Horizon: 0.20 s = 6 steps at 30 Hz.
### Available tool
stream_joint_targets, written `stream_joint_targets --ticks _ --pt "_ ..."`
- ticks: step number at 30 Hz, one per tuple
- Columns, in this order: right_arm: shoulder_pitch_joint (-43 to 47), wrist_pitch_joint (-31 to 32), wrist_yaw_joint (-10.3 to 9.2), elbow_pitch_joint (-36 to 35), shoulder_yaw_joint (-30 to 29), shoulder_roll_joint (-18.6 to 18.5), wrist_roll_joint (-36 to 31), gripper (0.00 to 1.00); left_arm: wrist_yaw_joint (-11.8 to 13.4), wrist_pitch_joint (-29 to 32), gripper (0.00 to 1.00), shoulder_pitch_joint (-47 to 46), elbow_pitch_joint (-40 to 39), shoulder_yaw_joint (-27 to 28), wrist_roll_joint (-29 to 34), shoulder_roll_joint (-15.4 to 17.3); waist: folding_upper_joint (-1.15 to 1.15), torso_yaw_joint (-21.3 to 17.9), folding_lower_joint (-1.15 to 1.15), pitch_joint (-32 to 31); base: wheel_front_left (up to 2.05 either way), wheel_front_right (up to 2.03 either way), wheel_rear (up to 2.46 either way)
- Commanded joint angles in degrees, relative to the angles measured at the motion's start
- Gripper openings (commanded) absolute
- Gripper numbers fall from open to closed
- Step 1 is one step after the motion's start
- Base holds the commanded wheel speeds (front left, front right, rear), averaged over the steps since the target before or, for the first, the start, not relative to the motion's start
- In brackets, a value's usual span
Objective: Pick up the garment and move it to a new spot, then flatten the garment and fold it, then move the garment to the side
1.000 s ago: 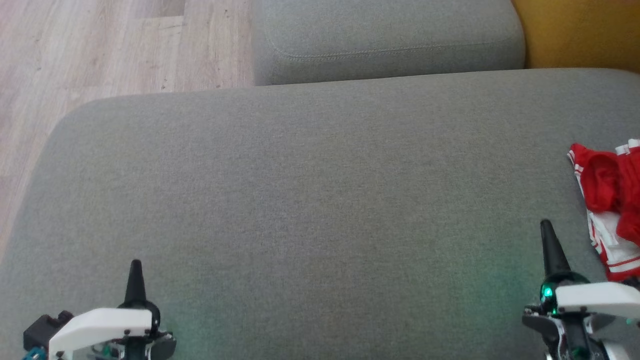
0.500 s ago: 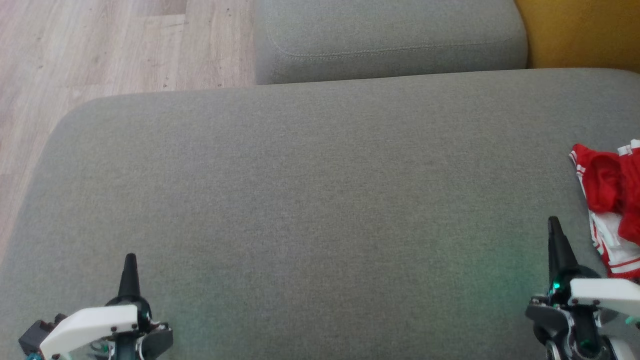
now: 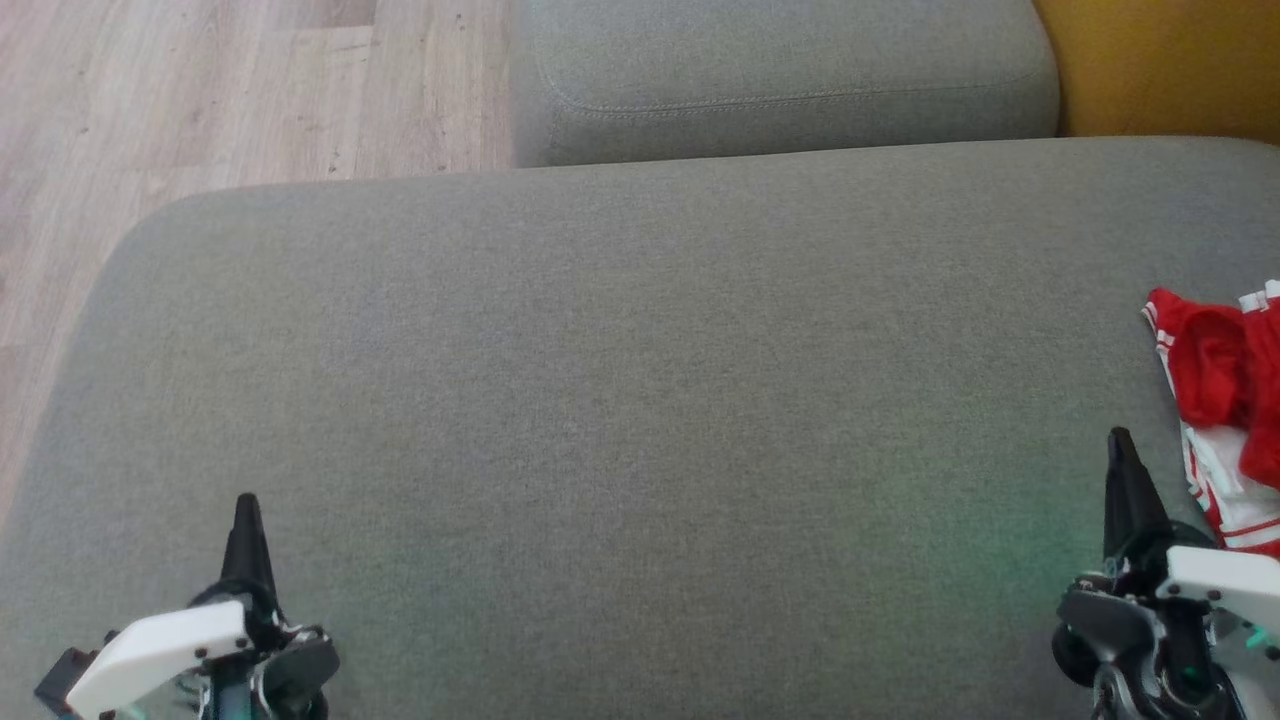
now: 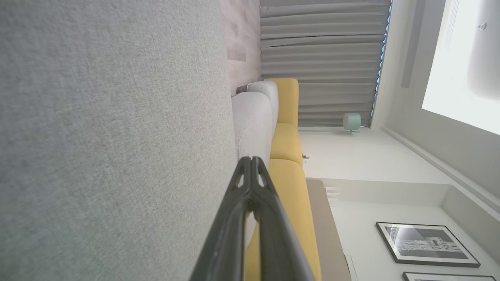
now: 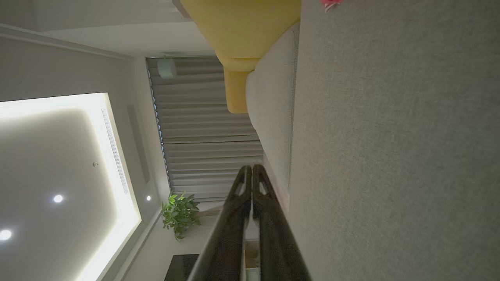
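A crumpled red and white striped garment [image 3: 1225, 410] lies at the far right of the grey sofa seat [image 3: 640, 400], partly cut off by the head view's edge. A red scrap of the garment [image 5: 331, 3] peeks in at the top of the right wrist view. My right gripper [image 3: 1120, 447] hovers just left of the garment, fingers pressed together and holding nothing; the right gripper [image 5: 252, 168] shows its tips touching. My left gripper [image 3: 245, 508] is at the lower left over bare cushion, and the left gripper [image 4: 250, 160] is likewise shut and empty.
A second grey cushion [image 3: 780, 80] sits beyond the seat, with a yellow sofa part [image 3: 1160, 65] at the upper right. Wooden floor [image 3: 200, 100] lies past the seat's left and far-left edge. The seat's middle is bare fabric.
Both arms have edged slightly forward from the bottom of the head view; the left gripper shifted slightly left, the right slightly right, nearer the garment. The garment has not moved.
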Motion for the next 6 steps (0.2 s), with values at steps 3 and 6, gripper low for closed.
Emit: stream_joint_targets --ticks 3,6 --pt "-3.8 0.6 -0.04 -1.7 0.8 -1.1 1.0 0.0 -0.5 0.3 0.0 -3.6 -1.6 2.2 -0.7 0.3 0.0 0.0 0.0 0.0 0.0 0.0 0.0" --pt "-3.8 0.6 -0.04 -1.7 0.7 -1.0 1.0 0.0 -0.5 0.3 0.0 -3.6 -1.6 2.3 -0.7 0.3 0.0 0.0 0.0 0.0 0.0 0.0 0.0"
